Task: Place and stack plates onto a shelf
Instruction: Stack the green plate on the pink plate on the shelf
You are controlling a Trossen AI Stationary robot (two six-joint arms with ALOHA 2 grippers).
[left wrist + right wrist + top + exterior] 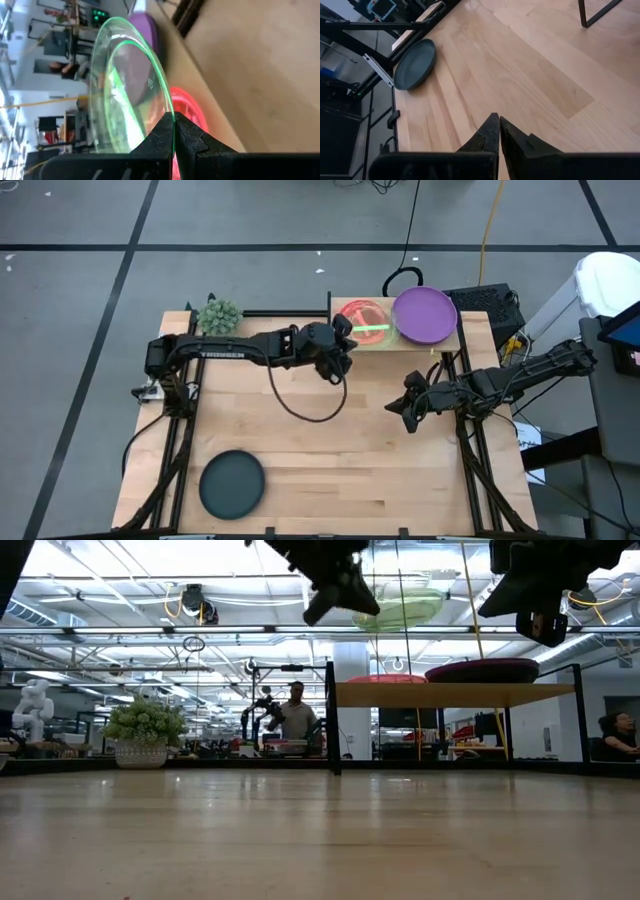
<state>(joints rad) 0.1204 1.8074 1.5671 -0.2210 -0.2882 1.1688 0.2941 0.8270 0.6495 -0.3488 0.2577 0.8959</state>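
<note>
Teal plate (pixel 232 484): dark, lying flat near the front left corner of the table (pixel 330 470), well apart from both arms.
Plant (pixel 218 314): small spiky green one in a pot at the back left edge.
Left gripper (pixel 345 340): reaching toward the shelf's left end, fingers pinched tight on the rim of a neon green plate (pixel 120 90), which is tilted and held above the pink-red one.
Shelf (pixel 450 694): light-wood platform at the back of the table, right of centre.
Pink-red plate (pixel 362 320): on the shelf's left half, under the green plate.
Purple plate (pixel 425 314): on the shelf's right half, just beside the pink-red one.
Right gripper (pixel 408 409): above bare tabletop in front of the shelf, fingers pressed together, holding nothing.
Person (pixel 296 718): standing in the room far behind the table.
</note>
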